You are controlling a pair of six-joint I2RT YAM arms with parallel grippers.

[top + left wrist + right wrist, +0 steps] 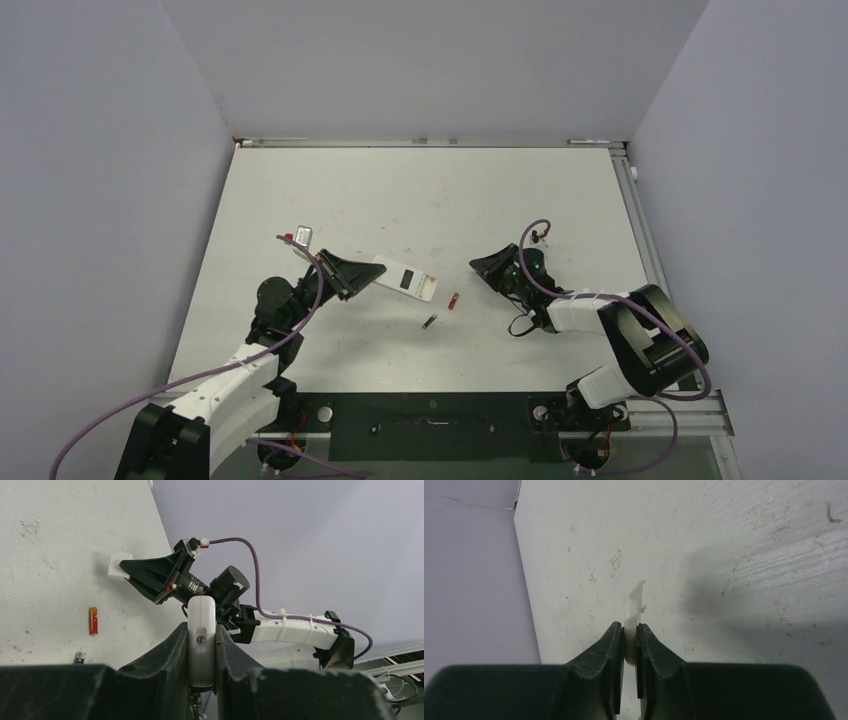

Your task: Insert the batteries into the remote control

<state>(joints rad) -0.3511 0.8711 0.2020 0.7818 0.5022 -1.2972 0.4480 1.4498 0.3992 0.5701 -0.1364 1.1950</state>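
From my left wrist the remote control [201, 630] is showing only its thin white edge, so I cannot make out its front or back, and its lower end is disappearing between my left fingers [170, 650]. The dark battery [80, 656] is being cut off there by the edge of my own finger. From above, the remote control [408, 282] is turning up a plain white face with a dark recess. It is hanging well above the desk [420, 190].

My left gripper [368, 268] is clamping the remote by one end, a finger on each flat face, left of the desk's middle. The free end is pointing toward the right edge. The red battery [453, 301] is lying on the desk just off that free end. The dark battery [429, 321] is lying beside it, slightly nearer the near edge. Neither one is touching any finger.

My right gripper [629, 627] is pinching a white plastic piece [635, 602], thin and upright, with its lower part hiding between the pads. It is holding near the red battery, on the side toward the right edge.
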